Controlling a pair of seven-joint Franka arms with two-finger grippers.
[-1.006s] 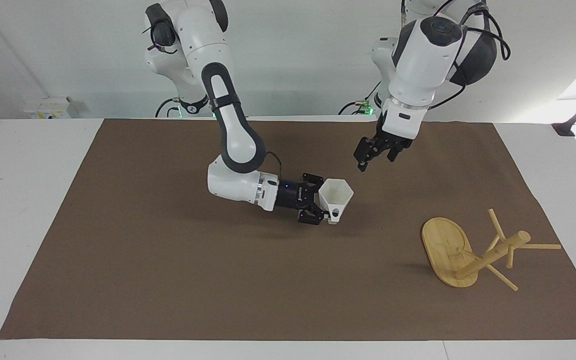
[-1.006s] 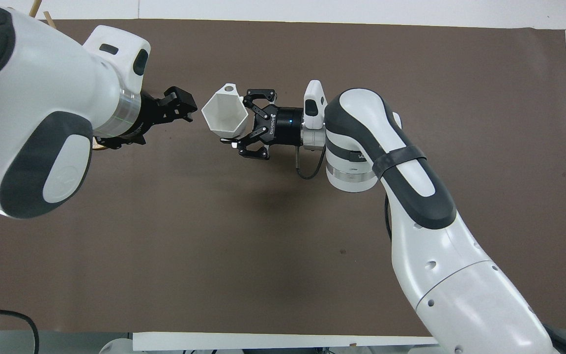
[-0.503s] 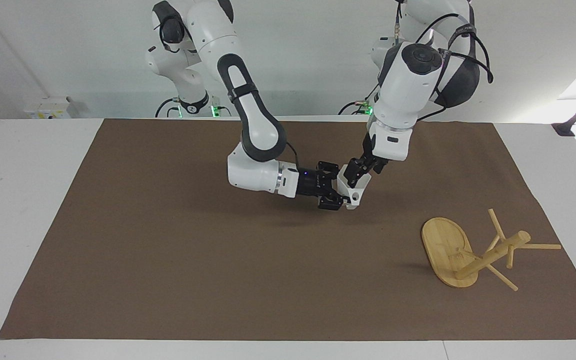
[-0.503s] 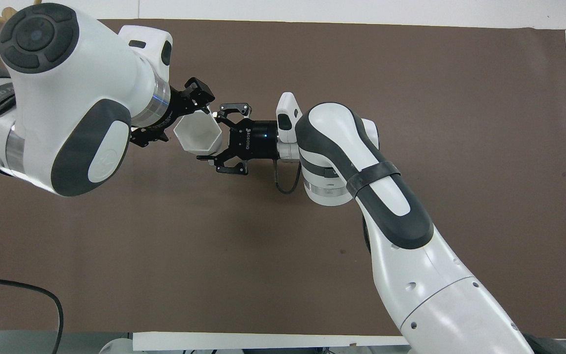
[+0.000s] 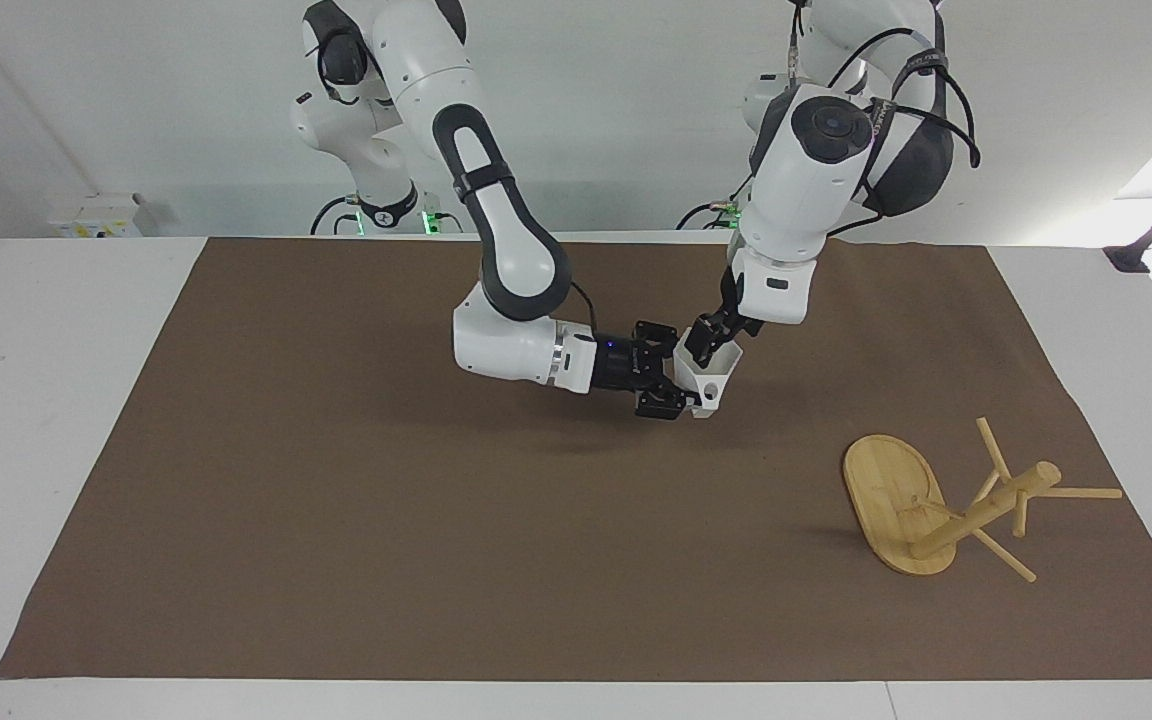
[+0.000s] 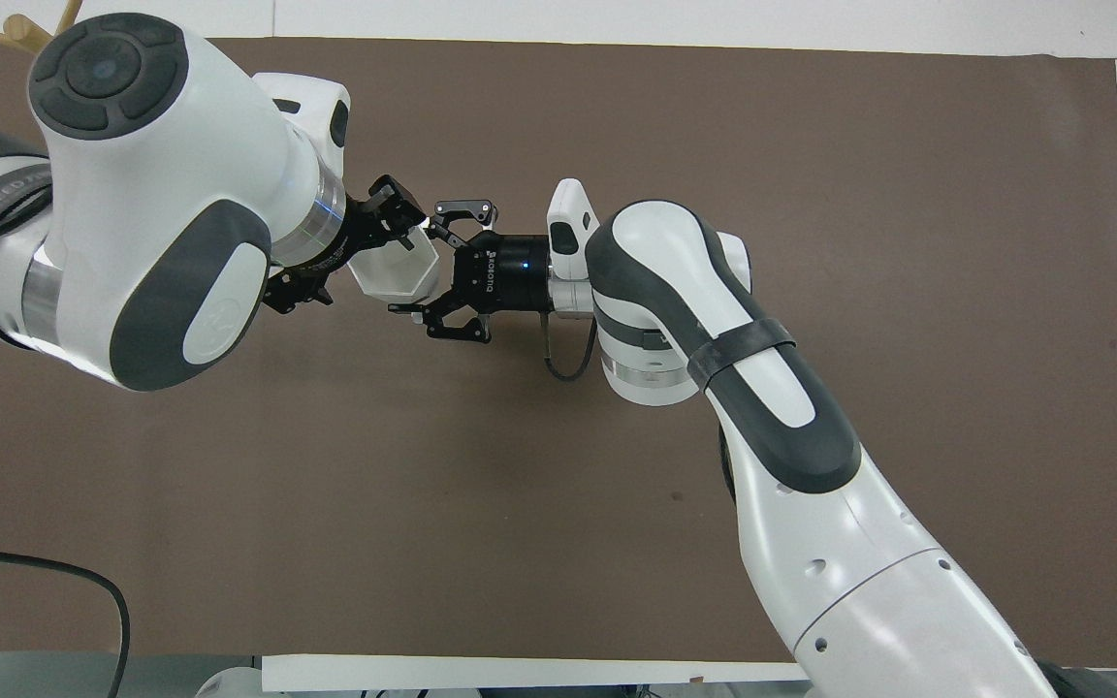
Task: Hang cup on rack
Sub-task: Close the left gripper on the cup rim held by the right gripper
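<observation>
Cup (image 5: 711, 380) was smooth white plastic, rack (image 5: 921, 500) pale matt wood, mat (image 5: 336, 520) dull brown paper, arm shells (image 6: 811, 504) glossy.

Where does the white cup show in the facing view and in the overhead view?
Facing view: the white cup is at mid-mat, between the two claws, nearer the robots than the upright bamboo rack.
Overhead view: cup at upper middle, partly under the left arm.
Shared landmark: the right claw shut on the cup's base end.
</observation>
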